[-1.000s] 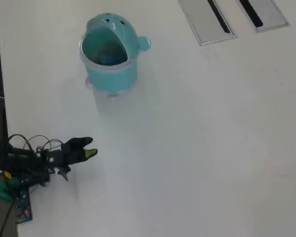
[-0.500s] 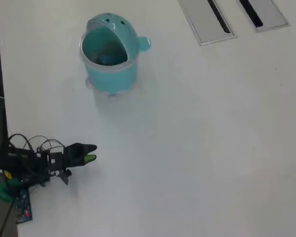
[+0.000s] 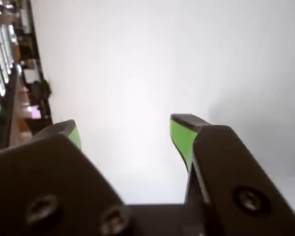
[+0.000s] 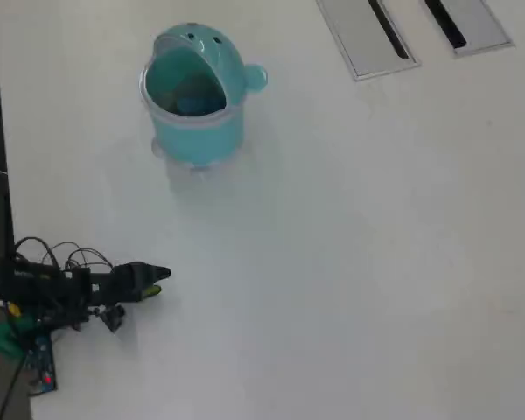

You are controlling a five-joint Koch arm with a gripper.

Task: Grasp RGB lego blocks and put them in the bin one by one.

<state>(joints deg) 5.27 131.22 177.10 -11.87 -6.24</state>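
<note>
We are looking down on a plain white worktop point(image 4: 350, 262). The teal bin point(image 4: 195, 92) is standing upright near the top left of the overhead view, its domed hood tipped back and its mouth facing us. Inside it we are making out a bluish shape that may be one of the blocks, but it is too blurred to say for sure. No red, yellow-green or blue block is lying anywhere on the bare surface in either view. The arm is sitting low at the left edge of the overhead view, well apart from the bin, with its hand point(image 4: 156, 282) pointing right. In the wrist view we are seeing the hand point(image 3: 125, 135) released, its two green-tipped jaws standing clearly apart with only white worktop between them, gripping nothing. Two grey slotted panels point(image 4: 367, 35) are lying along the top right, away from everything else. We are judging that the blocks, being tiny hard plastic cubes, would be very light, stiff and a little slippery, and best pinched across two flat opposite faces so they are not squirting out sideways. With no loose block showing, we are guessing the sorting is at or near its end.
</note>
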